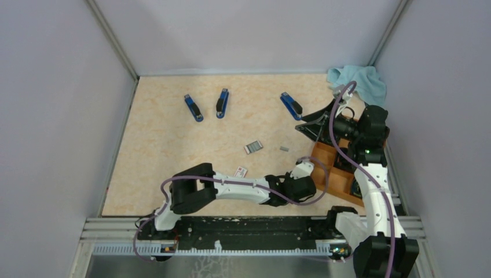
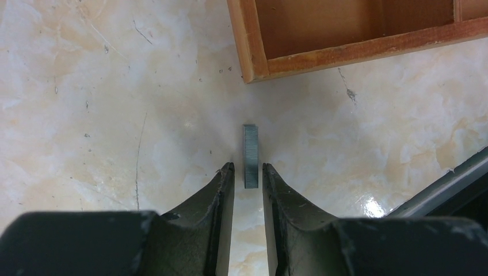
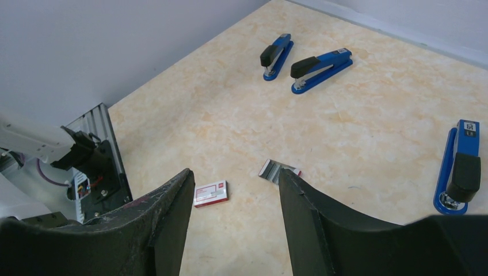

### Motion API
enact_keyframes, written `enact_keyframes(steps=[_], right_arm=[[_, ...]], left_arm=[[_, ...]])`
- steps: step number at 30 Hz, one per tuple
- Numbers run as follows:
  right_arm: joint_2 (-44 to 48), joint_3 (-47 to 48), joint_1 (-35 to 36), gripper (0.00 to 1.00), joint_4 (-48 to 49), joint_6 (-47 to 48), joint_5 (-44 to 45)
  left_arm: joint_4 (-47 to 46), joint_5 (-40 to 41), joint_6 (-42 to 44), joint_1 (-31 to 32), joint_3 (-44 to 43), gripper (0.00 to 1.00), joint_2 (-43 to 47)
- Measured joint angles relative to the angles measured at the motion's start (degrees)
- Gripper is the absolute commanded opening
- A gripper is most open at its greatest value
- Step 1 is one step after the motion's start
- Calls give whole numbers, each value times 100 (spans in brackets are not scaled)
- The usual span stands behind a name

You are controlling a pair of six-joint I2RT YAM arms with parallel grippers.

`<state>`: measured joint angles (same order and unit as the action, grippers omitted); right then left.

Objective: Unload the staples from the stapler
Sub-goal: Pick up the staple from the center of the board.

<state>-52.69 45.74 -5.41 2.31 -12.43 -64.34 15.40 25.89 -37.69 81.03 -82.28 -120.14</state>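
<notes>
Left wrist view shows the left gripper point(image 2: 248, 171) low over the table point(image 2: 115, 115). Its jaws stand narrowly apart on either side of the near end of one staple strip point(image 2: 251, 155), with a sliver of table showing on each side, so it is not clamped. That strip lies flat just off the corner of the wooden tray point(image 2: 248, 46), pointing toward it. The right gripper point(image 3: 236, 184) hangs above the far side of the tray, jaws wide apart and holding nothing.

The strip is thin and flush with the table, so I judge the fingers point(image 2: 227, 179) could ride over it or pinch only its tip. It might then snap into pieces or skid against the tray wall. Pressing lower risks scraping the fingertips on the table. A loose hold could drop staples short of the tray.

By count there are three staplers point(image 1: 222, 103), all blue and all well away from the tray toward the back wall. One white box point(image 1: 241, 171) with a red label lies well left of the tray. One cluster of staples point(image 1: 253, 147) and one single short strip point(image 1: 284, 149) lie between the box and the tray. I cannot tell how many strips are in the cluster. One teal cloth point(image 1: 359, 81) lies beyond the tray.
</notes>
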Motion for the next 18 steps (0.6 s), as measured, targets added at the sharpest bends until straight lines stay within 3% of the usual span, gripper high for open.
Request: enact_keyframes(steps=[9, 18], right_arm=[[0, 0, 0, 57, 0, 0, 0], [0, 0, 0, 57, 0, 0, 0]], left_arm=[[85, 57, 4, 22, -20, 26, 0], [101, 111, 39, 24, -7, 15, 2]])
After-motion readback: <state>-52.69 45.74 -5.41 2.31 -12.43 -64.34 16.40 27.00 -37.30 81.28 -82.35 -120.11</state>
